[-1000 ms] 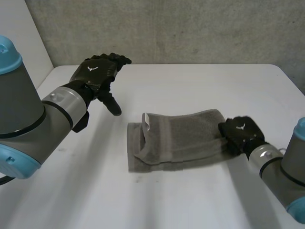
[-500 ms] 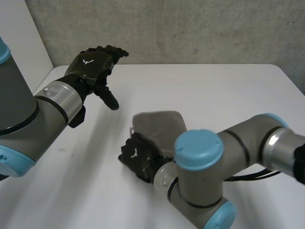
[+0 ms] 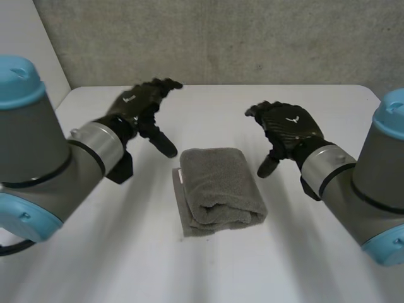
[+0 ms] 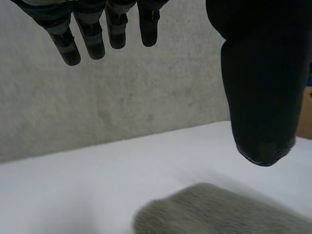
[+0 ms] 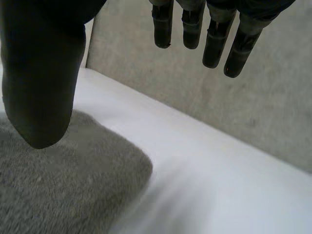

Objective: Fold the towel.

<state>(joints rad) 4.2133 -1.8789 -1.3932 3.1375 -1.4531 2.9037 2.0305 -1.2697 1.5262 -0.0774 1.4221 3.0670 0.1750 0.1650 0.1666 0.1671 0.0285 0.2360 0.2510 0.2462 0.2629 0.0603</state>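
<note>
A grey towel (image 3: pixel 218 190) lies folded into a thick narrow stack in the middle of the white table (image 3: pixel 328 120). My left hand (image 3: pixel 142 104) hovers above the table to the towel's far left, fingers straight and spread, holding nothing. My right hand (image 3: pixel 287 129) hovers to the towel's far right, also open and clear of the cloth. In the left wrist view the towel (image 4: pixel 219 212) lies below my thumb (image 4: pixel 261 83). In the right wrist view the towel (image 5: pixel 63 180) lies under my thumb (image 5: pixel 41 68), with the fingers (image 5: pixel 214 36) straight above the bare table.
A grey concrete wall (image 3: pixel 252 38) runs behind the table's far edge. A white panel (image 3: pixel 25 57) stands at the far left. Bare tabletop surrounds the towel on all sides.
My right hand carried the towel's right end over to the left, folding it, then let go, opened and moved back to the right. The left hand shifted slightly toward the towel.
</note>
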